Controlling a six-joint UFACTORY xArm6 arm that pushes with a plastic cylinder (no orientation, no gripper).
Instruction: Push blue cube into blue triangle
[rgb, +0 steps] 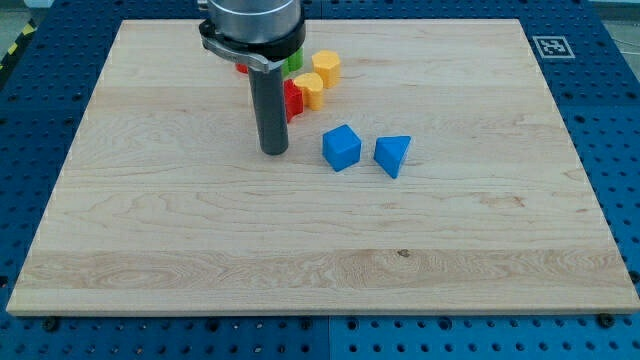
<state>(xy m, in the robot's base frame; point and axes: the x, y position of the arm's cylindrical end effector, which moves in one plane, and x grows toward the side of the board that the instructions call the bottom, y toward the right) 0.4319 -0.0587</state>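
We count 2 blue blocks: 1 blue cube (341, 148) and 1 blue triangle (392, 155) just to its right. Farther back we see 2 yellow blocks, 1 nearer (311, 90) and 1 farther (327, 67). We see red blocks partly hidden behind the rod: 1 red block (292, 98) shows clearly, and we cannot tell their full number. 1 green block (294, 60) peeks out beside the rod.

You have my tip (274, 151) left of the blue cube (341, 148), apart from it; the blue triangle (392, 154) lies just right of that cube, a cluster of blocks (312, 80) farther back.
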